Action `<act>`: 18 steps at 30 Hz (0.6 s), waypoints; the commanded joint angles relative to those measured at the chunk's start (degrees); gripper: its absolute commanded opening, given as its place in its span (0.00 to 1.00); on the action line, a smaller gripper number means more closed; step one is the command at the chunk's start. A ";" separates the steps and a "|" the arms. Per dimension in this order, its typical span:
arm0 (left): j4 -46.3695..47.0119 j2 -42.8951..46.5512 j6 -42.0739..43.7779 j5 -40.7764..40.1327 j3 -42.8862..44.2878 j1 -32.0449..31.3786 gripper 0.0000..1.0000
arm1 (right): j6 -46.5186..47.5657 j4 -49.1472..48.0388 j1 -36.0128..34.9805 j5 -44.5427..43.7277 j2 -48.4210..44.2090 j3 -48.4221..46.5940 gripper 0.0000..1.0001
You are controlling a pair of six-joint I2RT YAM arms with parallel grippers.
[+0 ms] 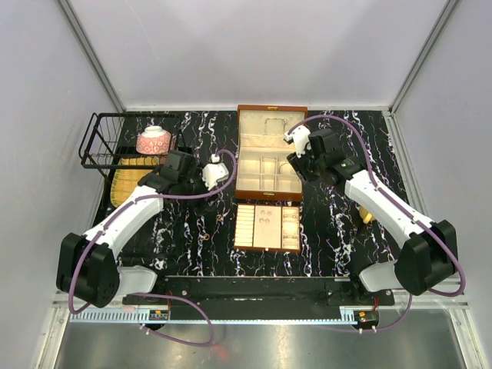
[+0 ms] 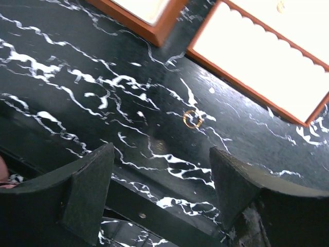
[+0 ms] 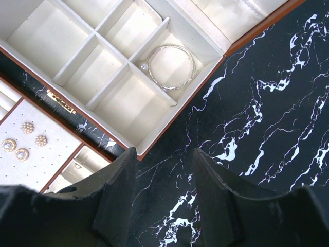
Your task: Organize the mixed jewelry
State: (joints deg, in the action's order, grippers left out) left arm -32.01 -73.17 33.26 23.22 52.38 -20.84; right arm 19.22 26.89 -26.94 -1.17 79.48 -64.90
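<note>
The left gripper (image 2: pixel 160 154) hangs low over the table (image 2: pixel 77 77) with its jaws spread wide and nothing between them. It is lined up so that a small gold ring (image 2: pixel 193 119) lies just ahead of the gap, which reads as the set-up for a pinch from above. The ring lies flat on the bare marble, just off the left edge of the insert tray (image 2: pixel 267 67) and near the near left corner of the open jewelry box (image 1: pixel 271 127). It is a thin, plain-looking band, easy to lose among the white veins, so the wide opening probably gives margin for a target this slight. The right gripper (image 3: pixel 164 154) hovers off the box's right edge, jaws partly apart and empty, clear of the compartments. That placement suggests it is standing by and keeping out of the way. In the box's back right corner compartment, by the hinge, rests a pale bangle (image 3: pixel 169 67), a slim textured loop with one small pearl on its rim. It lies flat and fills most of that cell. On the tray's perforated panel sit stud earrings (image 3: pixel 23 139), some round and beaded, some with pale centres. A tiny gold piece at the box's near edge may be a clasp or a chain; it is too small to tell.
</note>
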 commanded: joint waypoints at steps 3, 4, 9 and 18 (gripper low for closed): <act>-1.30 2.15 4.27 1.83 -2.98 -2.53 0.77 | -0.59 1.93 -0.04 -0.41 -2.05 0.13 0.55; -1.39 2.06 4.27 1.56 -3.42 -3.23 0.76 | -0.68 2.02 0.13 -0.33 -2.05 0.13 0.56; -0.78 1.62 4.54 -0.45 -4.48 -4.56 0.76 | -0.94 2.46 0.31 -0.67 -1.88 0.13 0.60; 2.39 -3.03 5.15 -2.48 -5.01 -6.14 0.70 | -0.85 2.55 0.48 -1.47 -1.35 0.39 0.74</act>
State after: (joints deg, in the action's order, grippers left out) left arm -32.64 -74.02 36.51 21.69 47.46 -26.33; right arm 18.63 29.85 -26.83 -1.48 79.44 -64.47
